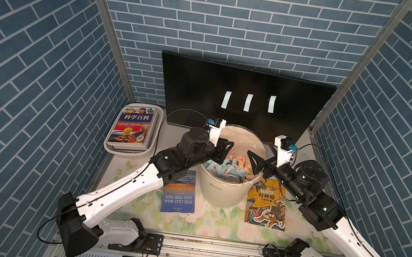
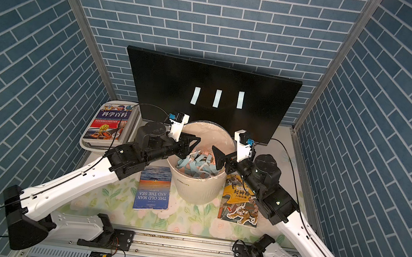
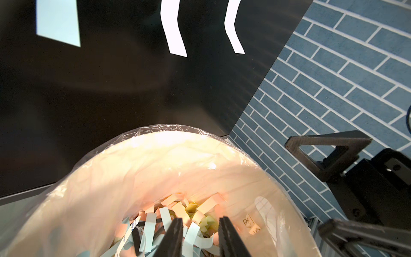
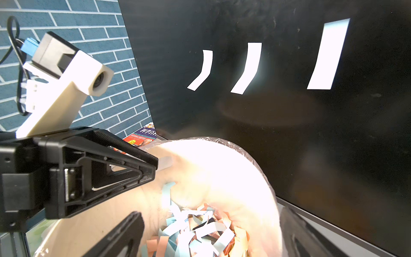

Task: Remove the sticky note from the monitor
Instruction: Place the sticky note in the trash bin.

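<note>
Three sticky notes [image 1: 248, 102] are seen stuck on the monitor [image 1: 191, 84], so, with the left gripper [image 3: 200, 219] part-spread over the bin [image 1: 229, 191] and the right gripper [image 1: 253, 163] spread wide, one note's curled lower edge is best pinched and peeled slowly.

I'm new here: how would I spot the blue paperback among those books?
Start at the round white waste bin of paper strips on the flowered tablecloth. Flat beside it, on the left arm's side, lies the blue paperback with a sunset sea cover. Unlike the yellow illustrated book opposite, its title reads THE OLD MAN AND THE SEA.
</note>
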`<state>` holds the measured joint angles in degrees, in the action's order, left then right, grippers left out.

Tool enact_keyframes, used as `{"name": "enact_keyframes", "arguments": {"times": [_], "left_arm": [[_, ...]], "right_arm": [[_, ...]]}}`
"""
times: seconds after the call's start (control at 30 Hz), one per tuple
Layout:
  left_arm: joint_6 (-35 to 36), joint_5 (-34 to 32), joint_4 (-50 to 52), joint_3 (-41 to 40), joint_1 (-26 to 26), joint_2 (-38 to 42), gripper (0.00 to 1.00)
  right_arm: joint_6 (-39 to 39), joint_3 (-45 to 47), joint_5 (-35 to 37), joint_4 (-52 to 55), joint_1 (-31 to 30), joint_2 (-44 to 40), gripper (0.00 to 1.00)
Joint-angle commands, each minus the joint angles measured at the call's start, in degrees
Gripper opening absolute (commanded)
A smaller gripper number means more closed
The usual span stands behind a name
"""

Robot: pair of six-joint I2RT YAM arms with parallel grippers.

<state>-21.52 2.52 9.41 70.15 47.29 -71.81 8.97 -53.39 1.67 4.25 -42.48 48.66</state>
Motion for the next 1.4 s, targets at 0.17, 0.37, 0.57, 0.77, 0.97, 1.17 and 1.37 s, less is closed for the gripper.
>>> {"name": "enact_keyframes", "arguments": {"times": [0.17,0.37,0.57,0.77,0.97,1.17,1.37], "left_arm": [[1.20,-1.19,-0.02,0.74,0.35,0.77,0.41],[1.13,-1.88,-1.33,0.37,0.30,1.10,0.49],[0.84,-3.33,-3.18,0.67,-0.49,1.54,0.74],[-1.05,-3.26,-6.17,0.24,-3.15,3.11,0.96],[-3.41,-0.24,-9.35,0.24,-6.79,3.57,1.00],[-9.15,6.49,-15.31,-1.98,-12.70,3.28,1.00],[-15.01,11.49,-21.04,-3.51,-17.78,1.60,1.00]], "right_arm": [[-0.71,-0.81,-0.60,-1.35,0.09,0.12,1.00],[-0.71,-1.10,-0.66,-1.08,0.10,0.14,1.00],[-0.62,-0.65,-0.35,-1.12,0.16,-0.84,0.99],[-0.49,-0.48,0.15,-0.52,0.12,-1.66,1.00],[-0.78,-0.31,0.45,-0.03,0.14,-2.45,1.00],[-1.21,-0.62,1.73,1.78,0.03,-4.05,1.00],[-1.15,0.40,2.57,3.04,0.11,-6.29,1.00]]}}
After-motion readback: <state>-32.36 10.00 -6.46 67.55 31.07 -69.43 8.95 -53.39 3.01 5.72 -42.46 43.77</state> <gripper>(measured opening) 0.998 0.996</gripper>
